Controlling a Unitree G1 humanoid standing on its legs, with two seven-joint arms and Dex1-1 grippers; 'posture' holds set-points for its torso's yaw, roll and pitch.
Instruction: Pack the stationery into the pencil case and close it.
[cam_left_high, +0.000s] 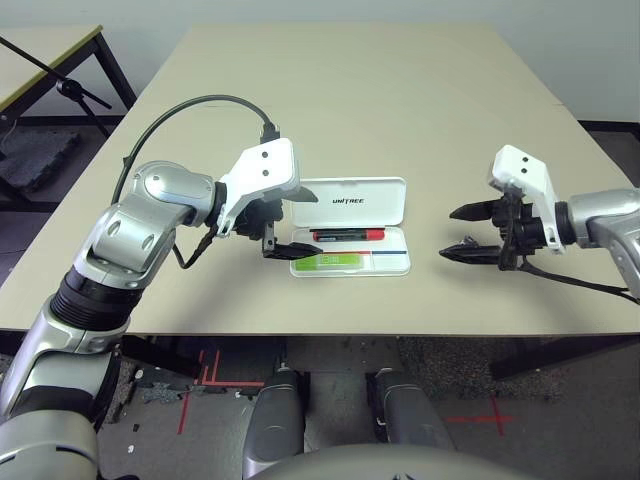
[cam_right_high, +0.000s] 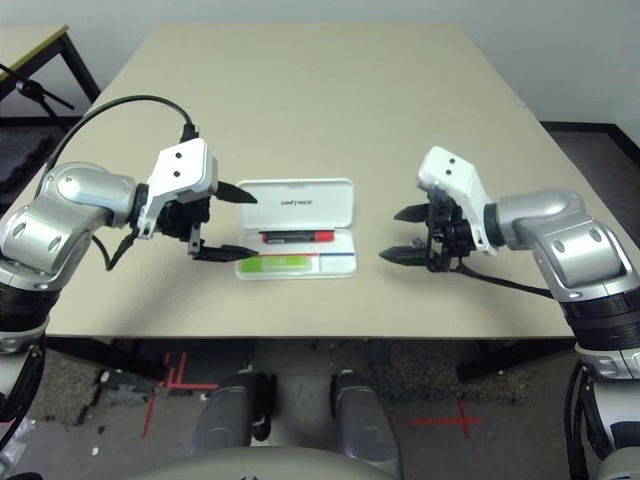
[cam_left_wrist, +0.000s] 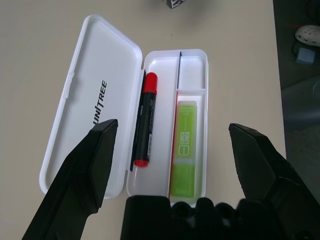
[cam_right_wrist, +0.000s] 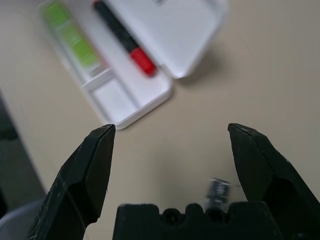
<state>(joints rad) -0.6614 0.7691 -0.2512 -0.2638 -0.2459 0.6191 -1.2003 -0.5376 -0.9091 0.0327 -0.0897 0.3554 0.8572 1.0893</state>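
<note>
Left gripper (cam_left_high: 283, 232): jaws spread wide, nothing between them, hovering at the left end of the pencil case (cam_left_high: 352, 226).
Pencil case: lid open and lying back, tray straight ahead of the left jaws.
Red marker (cam_left_wrist: 143, 120): in the tray's long slot next to the lid hinge, ahead of the left jaws and nearer one fingertip (cam_left_wrist: 102, 135).
Lime-green highlighter (cam_left_wrist: 184, 145): in the neighbouring slot, roughly midway between the left fingers.
Right gripper (cam_left_high: 467, 232): jaws wide too, empty, well apart from the case's right end.
Clip (cam_right_wrist: 217, 192): small dark thing on the table (cam_left_high: 340, 90) close under the right jaws (blurred, shape hard to make out).
Visible: highlighter's near end just clear of the left gripper's base.
Around: black stand (cam_left_high: 60, 82) off the table's far left corner, well clear.
</note>
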